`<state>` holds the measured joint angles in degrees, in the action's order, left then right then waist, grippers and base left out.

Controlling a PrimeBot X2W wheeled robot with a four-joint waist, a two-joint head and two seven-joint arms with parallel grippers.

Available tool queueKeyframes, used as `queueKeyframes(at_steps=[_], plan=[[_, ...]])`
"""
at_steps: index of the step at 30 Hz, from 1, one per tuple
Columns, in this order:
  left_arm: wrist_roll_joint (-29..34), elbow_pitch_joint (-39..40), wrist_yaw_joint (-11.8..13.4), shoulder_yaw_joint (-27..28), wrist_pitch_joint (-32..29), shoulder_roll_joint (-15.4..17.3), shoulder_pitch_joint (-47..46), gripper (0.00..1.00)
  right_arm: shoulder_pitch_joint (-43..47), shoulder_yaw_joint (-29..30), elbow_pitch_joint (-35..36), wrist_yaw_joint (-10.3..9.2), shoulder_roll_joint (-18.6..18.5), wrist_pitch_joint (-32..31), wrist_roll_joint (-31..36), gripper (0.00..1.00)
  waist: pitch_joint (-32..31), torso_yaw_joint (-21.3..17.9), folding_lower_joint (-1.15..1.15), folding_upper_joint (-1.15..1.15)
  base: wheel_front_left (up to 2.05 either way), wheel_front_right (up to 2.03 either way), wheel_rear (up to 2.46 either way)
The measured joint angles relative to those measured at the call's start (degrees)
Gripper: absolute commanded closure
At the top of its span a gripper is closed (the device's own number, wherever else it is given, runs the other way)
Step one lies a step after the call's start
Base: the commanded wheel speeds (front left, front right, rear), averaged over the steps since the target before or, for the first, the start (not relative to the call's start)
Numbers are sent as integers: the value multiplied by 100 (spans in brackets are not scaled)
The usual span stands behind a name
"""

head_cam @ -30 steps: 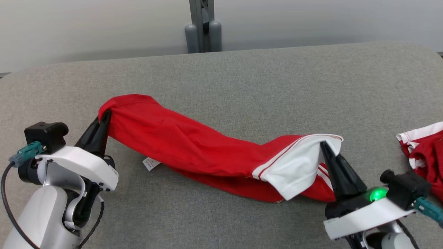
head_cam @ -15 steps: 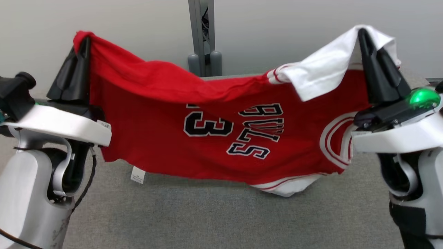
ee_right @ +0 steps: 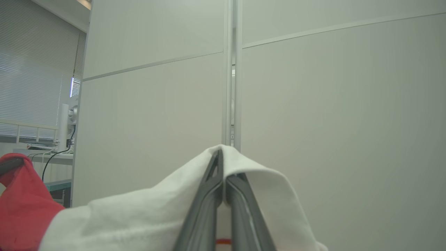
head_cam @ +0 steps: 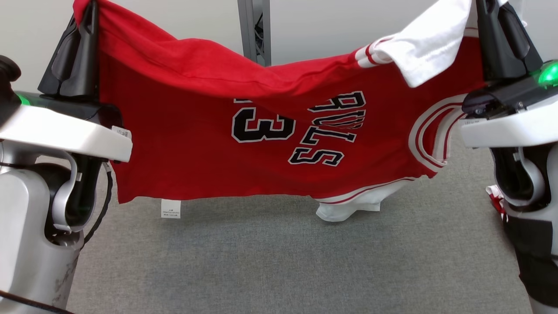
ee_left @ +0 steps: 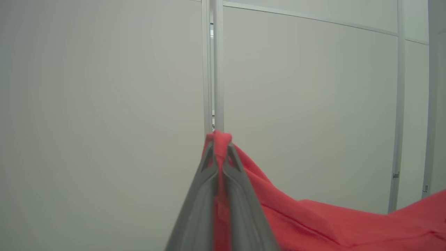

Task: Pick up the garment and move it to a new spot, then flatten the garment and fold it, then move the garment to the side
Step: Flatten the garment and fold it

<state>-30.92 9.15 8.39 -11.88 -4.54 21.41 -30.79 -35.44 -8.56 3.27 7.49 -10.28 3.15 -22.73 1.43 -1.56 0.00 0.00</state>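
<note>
Firmly clamped, left gripper (ee_left: 218, 148) and right gripper (ee_right: 220, 155) hold the garment (head_cam: 196, 144) aloft (red edge, white edge).

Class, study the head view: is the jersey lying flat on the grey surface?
No, the jersey hangs stretched in the air above the grey surface, its number and lettering showing.

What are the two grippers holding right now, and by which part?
Both hold the red jersey, stretched between them. The left gripper pinches a bunched red edge at one end; the right gripper pinches the white fabric at the other end.
</note>
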Motion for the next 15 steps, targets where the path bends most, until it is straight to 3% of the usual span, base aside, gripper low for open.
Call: queueKeyframes(at_steps=[7, 15], plan=[[-123, -535, -203, -104, -2, -79, -514, 100, -809, -185, -779, 0, -21, 1, -178, 100, 271, -32, 0, 0, 0, 0, 0], [-175, -2219, -684, -249, 27, -278, -2285, 100, -2832, -627, -2549, 1, -153, 364, -353, 100, 743, -24, 0, 0, 0, 0, 0]])
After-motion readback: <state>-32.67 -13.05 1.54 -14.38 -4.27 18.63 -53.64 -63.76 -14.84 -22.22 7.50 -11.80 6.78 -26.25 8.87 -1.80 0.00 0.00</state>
